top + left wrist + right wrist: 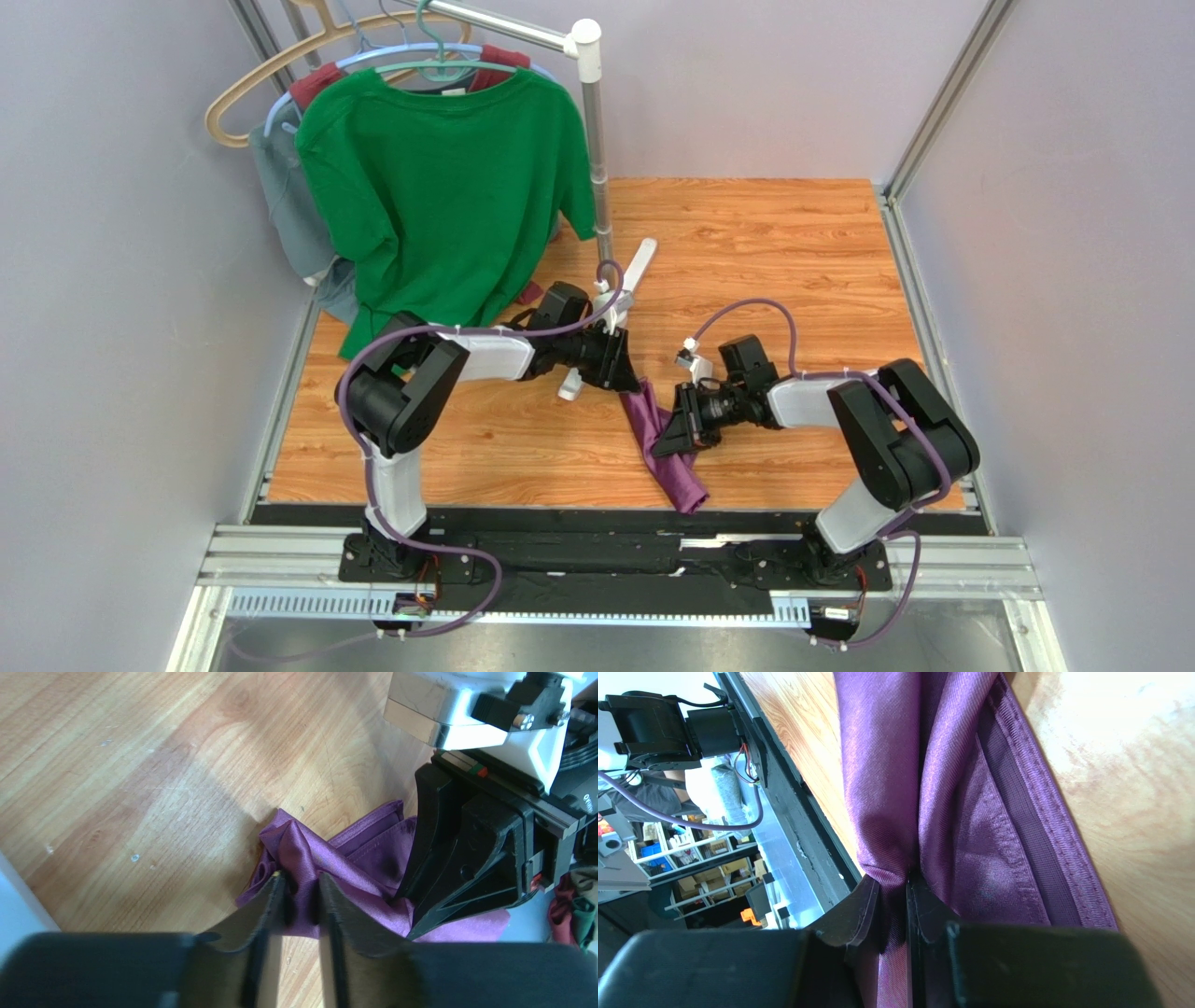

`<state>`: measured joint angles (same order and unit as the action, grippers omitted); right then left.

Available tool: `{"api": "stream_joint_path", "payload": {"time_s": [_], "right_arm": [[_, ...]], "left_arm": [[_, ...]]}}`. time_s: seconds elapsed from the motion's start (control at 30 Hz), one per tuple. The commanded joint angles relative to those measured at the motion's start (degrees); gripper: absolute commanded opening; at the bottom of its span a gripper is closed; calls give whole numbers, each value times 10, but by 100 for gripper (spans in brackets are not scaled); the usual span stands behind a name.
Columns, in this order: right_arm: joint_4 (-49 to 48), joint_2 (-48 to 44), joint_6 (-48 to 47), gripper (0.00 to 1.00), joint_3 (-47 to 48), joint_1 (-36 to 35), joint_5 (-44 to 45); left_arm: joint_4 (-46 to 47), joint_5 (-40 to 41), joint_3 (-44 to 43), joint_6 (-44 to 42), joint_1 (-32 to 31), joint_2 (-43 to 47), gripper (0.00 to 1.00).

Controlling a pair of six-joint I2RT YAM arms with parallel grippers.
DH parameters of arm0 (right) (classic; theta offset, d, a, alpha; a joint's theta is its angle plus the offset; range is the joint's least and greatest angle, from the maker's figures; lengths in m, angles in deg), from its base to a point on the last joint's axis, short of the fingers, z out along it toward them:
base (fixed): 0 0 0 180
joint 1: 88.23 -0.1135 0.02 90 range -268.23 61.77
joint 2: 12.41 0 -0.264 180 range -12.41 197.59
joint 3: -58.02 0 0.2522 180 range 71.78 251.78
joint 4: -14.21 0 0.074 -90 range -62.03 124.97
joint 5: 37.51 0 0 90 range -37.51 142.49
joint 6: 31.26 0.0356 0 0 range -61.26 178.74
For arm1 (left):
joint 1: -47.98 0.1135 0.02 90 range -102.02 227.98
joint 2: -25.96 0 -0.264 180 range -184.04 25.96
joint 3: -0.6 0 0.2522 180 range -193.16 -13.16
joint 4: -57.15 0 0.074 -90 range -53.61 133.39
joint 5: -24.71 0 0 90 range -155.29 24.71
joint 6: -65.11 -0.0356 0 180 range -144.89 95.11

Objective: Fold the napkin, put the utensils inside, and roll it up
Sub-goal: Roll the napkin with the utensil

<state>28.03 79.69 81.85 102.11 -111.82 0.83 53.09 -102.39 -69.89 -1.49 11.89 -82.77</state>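
Clothing is hanging at the far left, a green T-shirt [442, 196] on a rack, and it is playing no part in the job. Moving right, the left arm is reaching out over the wooden surface [786, 266]. The left tool [301, 880] is standing over a raised ridge of the napkin [358, 871], its fingers [265, 913] sitting one on each side with purple cloth filling the gap. Whether they are really biting on it or only bracketing it I cannot tell. The napkin is lying folded narrow and creased on the near middle of the surface, between the two tools, nowhere near a flat square. Further right, the right tool [896, 882] is clenching a gathered pleat beside the hemmed edge, the cloth running tight through its nearly closed jaws. No spoon is showing in any view. Judging by this, the work is sitting in its late stage: the cloth is already folded and is being rolled up. The next move is calling for a sure hold on the left side. Then the two tools should go on rolling the folded napkin up.
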Motion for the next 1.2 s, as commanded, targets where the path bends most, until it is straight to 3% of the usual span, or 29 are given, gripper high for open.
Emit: {"api": "stream_joint_path", "payload": {"time_s": [0.0,0.03,0.07,0.13,0.27,0.37,0.47,0.67,0.9,1.17], "right_arm": [[16,7,-3,10,1,3,40],[22,3,-6,13,3,3,42],[41,-4,-9,22,10,3,49],[67,-31,-15,30,20,4,60],[166,-95,-40,46,58,2,93],[236,-146,-53,52,98,-4,137],[281,-187,-63,54,136,-35,205],[306,-204,-53,54,180,-166,380],[283,-147,-42,54,177,-222,416],[283,-97,-49,53,176,-232,442]], "left_arm": [[16,-12,-7,-12,-8,-13,19],[11,-12,-9,-10,-9,-16,15],[-5,-11,-15,-9,-11,-20,6],[-30,-1,-25,-11,-13,-21,0],[-114,21,-58,-26,-18,-26,0],[-150,22,-75,-30,-19,-32,0],[-171,24,-87,-32,-20,-39,0],[-185,26,-95,-27,-21,-45,0],[-181,21,-96,-20,-21,-49,0],[-185,22,-99,-20,-21,-48,0]]}}
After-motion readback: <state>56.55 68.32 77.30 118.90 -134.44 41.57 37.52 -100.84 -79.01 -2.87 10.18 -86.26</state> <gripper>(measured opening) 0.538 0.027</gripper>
